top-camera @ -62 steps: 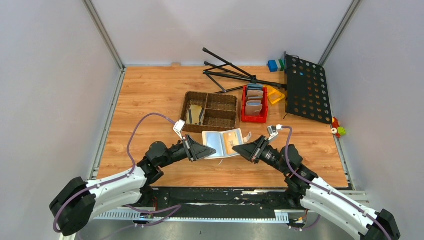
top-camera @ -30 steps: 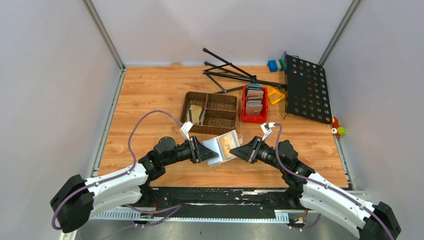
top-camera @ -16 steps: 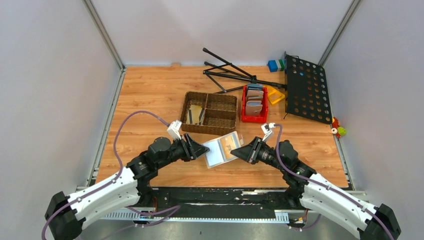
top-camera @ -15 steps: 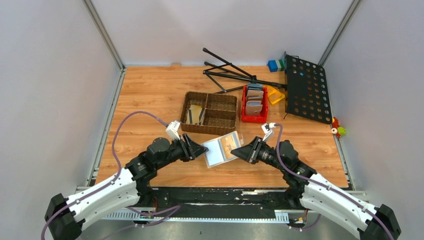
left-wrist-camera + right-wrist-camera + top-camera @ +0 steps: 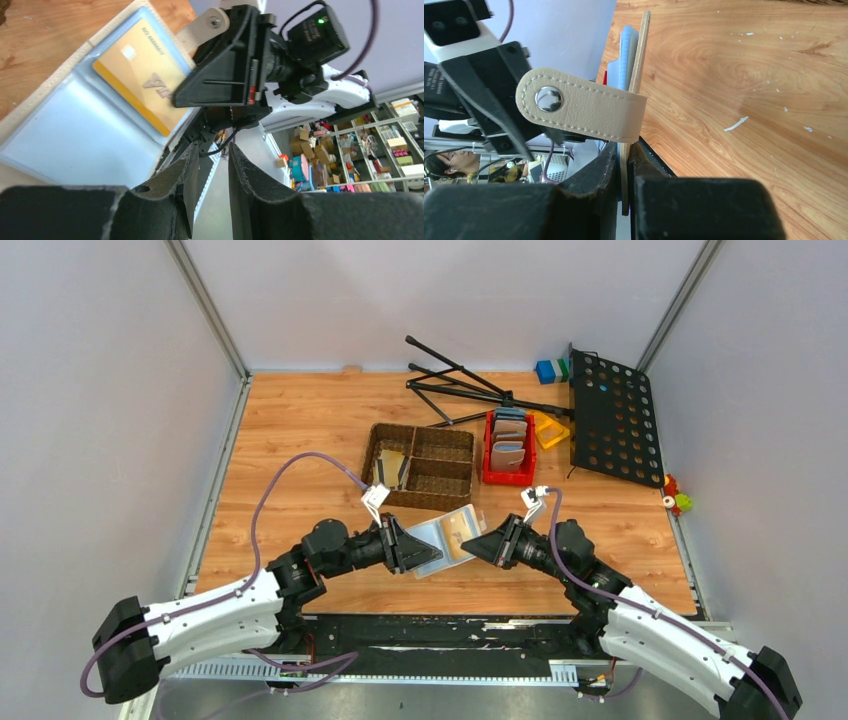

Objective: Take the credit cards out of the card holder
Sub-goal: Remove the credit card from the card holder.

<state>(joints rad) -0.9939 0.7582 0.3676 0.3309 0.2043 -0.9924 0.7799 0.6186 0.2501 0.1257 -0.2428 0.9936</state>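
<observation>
My left hand [image 5: 436,558] has swung back in from where it sat half a second ago. Its tips are now at the near edge of the card holder [image 5: 438,533], fingers [image 5: 186,167] a narrow slit apart, gripping nothing. The right hand [image 5: 473,546] pinches the holder's beige cover, holding it open and tilted over the tabletop [image 5: 300,420]. One tan-gold credit card [image 5: 139,76] sits in its pocket.

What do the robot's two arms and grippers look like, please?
Both arms have white shells with black joints: left arm, right arm. Each trails a purple cable. The left gripper and right gripper are black and wedge-shaped, with matte fingers. A green light glows on the black box at the right wrist.
</observation>
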